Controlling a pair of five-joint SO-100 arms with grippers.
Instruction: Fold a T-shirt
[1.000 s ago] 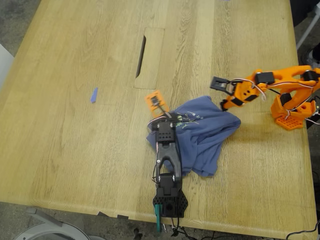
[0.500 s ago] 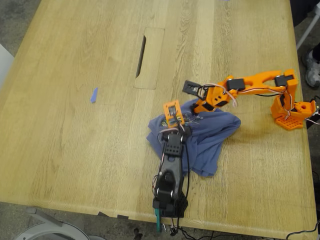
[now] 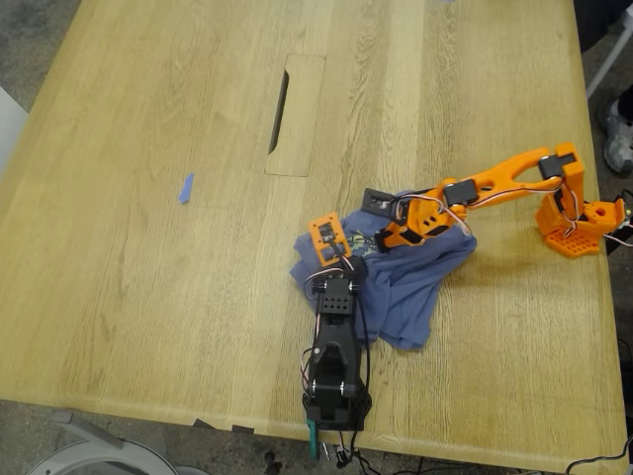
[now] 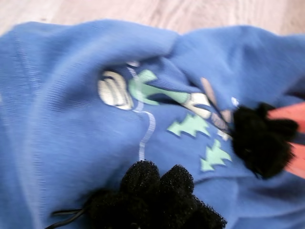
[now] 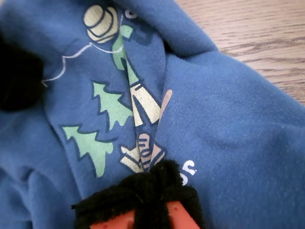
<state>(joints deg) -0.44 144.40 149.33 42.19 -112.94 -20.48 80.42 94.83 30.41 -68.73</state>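
Observation:
The slate-blue T-shirt point(image 3: 415, 277) lies crumpled near the table's middle, its green-and-yellow print facing up point(image 4: 157, 95) point(image 5: 114, 105). My first gripper point(image 3: 341, 249), on the black arm with an orange jaw, reaches in from the near edge and rests on the print. It is shut, its foam pads point(image 4: 157, 186) together on the cloth point(image 4: 209, 157). My second gripper point(image 3: 386, 223), on the orange arm from the exterior view's right, presses down on the shirt's far side. It is shut too point(image 5: 81, 138), with its foam pads together at the print's edge.
A tiny blue scrap point(image 3: 185, 188) lies toward the exterior view's left. A dark slot point(image 3: 280, 111) is cut in the wooden table point(image 3: 148, 297) beyond the shirt. The orange base point(image 3: 579, 223) stands near the exterior view's right edge, the black base point(image 3: 334, 396) at the near edge.
The orange arm stretched toward the exterior view's left and came down onto the shirt. The black arm's gripper drew back toward the near edge, over the print.

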